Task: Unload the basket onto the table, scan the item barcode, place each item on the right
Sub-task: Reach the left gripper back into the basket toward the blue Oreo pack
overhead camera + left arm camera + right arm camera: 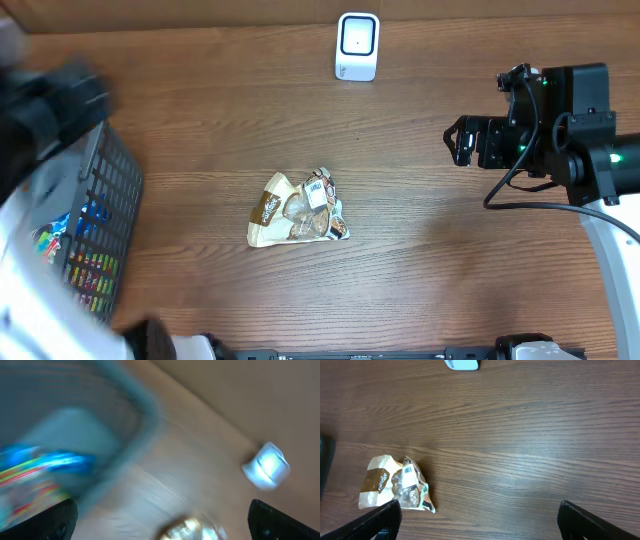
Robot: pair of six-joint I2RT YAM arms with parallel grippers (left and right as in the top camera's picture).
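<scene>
The left tool (162,512) is open wide and holds nothing (its picture is very blurry), up by the dark basket (110,190) at the left of the worktop (450,270). The right tool (479,512) is open wide too and holds nothing, over bare wood on the right. The snack bag (297,210) lies flat in the middle of the worktop, apart from both tools, and the small white scanner (357,46) stands at the far edge, well away from it.
</scene>
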